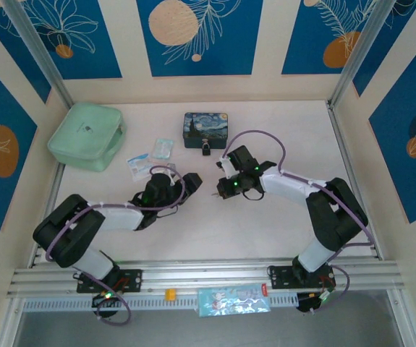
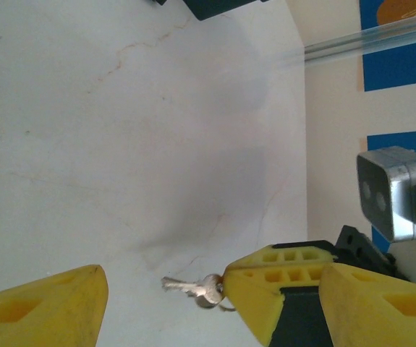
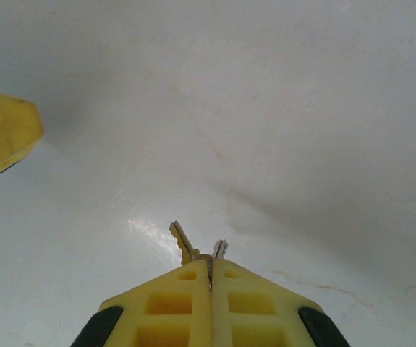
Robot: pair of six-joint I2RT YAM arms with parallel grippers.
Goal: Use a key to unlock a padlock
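Right tool (image 3: 209, 267): clamped on keys (image 3: 184, 244) | left tool (image 1: 193, 183): spread wide

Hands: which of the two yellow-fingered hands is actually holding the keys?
The right hand: its fingers are pressed shut on the keys, which poke out from the tips. The left hand gapes open, holding nothing.

The right gripper (image 3: 210, 267) is holding two keys between its pressed-together fingers (image 3: 171, 307), leaving whole blades and a rounded bow poking out, and the right wrist view's lower edge is cutting those fingers off. In the top view the padlock (image 1: 205, 150) is showing too small to tell whether its shackle is seated; the clear packets (image 1: 150, 160) nearby are appearing too tiny to read.
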